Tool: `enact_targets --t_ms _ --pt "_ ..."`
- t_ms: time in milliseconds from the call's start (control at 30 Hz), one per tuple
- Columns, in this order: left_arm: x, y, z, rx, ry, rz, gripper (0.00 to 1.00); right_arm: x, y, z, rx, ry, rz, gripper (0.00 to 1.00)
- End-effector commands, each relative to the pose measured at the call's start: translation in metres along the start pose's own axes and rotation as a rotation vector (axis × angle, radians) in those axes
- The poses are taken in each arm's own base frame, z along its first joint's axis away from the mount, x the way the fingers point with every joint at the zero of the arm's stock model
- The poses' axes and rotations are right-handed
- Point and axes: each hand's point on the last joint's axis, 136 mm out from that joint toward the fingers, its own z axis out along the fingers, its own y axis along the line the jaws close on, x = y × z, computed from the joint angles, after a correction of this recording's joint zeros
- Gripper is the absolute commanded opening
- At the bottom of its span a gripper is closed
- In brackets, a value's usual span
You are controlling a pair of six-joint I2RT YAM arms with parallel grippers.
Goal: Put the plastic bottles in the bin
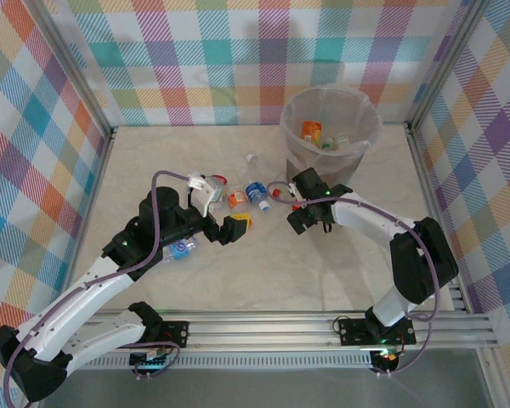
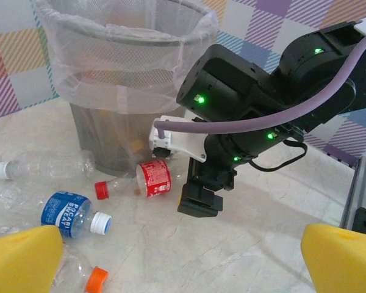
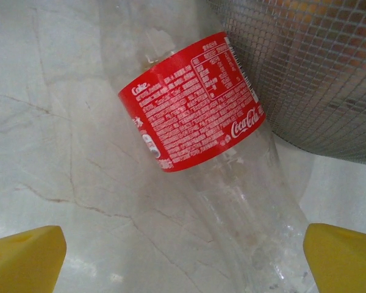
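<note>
- Jaws on the left gripper [image 1: 223, 208] are being held wide apart, and nothing is being gripped between them.
- Loose bottles are lying on the table [image 1: 238, 280] in front of it: a blue-label bottle [image 2: 67, 213], a clear bottle [image 2: 43, 166] and an orange-cap bottle [image 2: 96, 279].
- A red-label bottle [image 3: 195, 110] is lying on its side, right beside the foot of the bin.
- The right gripper [image 3: 183, 262] is being held over this bottle, with its jaws wide apart, one on each side, and the bottle is not being touched.
- The bottle looks empty, so it is probably light, thin and easy to squash. It is round and smooth, so it may roll or slip. It is best taken gently across the label.
- The bin [image 1: 372, 127] is standing upright at the back right, with some bottles inside.
</note>
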Motion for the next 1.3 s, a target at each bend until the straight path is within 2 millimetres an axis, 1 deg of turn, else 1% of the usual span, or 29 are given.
enact_targets --t_ms 0,200,367,667,800,933,1033,1133,1267 --pt "-0.013 -0.006 -0.008 0.028 -0.029 0.015 1.00 -0.010 -0.002 0.007 0.029 -0.023 -0.025 1.00" --pt "-0.011 -0.007 -0.006 0.041 -0.018 0.008 1.00 -0.016 -0.007 0.018 0.051 0.000 -0.042 1.00" --pt "-0.010 -0.007 -0.003 0.046 -0.010 0.009 1.00 -0.017 -0.009 0.028 0.060 0.020 -0.047 1.00" --pt "-0.010 -0.007 -0.002 0.041 -0.005 0.011 1.00 -0.017 -0.003 0.044 0.040 0.067 -0.085 0.99" --pt "-0.011 -0.006 -0.004 0.038 -0.009 0.013 1.00 -0.015 0.006 0.046 0.001 0.083 -0.085 0.96" --pt "-0.013 -0.006 -0.006 0.033 -0.016 0.017 1.00 -0.008 0.013 0.046 0.006 0.102 -0.091 0.93" --pt "-0.014 -0.004 -0.008 0.015 -0.017 0.025 1.00 -0.004 0.018 0.046 0.007 0.106 -0.085 0.88" --pt "-0.014 -0.005 -0.009 0.019 -0.020 0.028 1.00 -0.001 0.023 0.049 0.003 0.114 -0.085 0.82" --pt "-0.013 -0.005 -0.007 0.022 -0.015 0.025 1.00 0.003 0.025 0.053 0.012 0.132 -0.090 0.75"
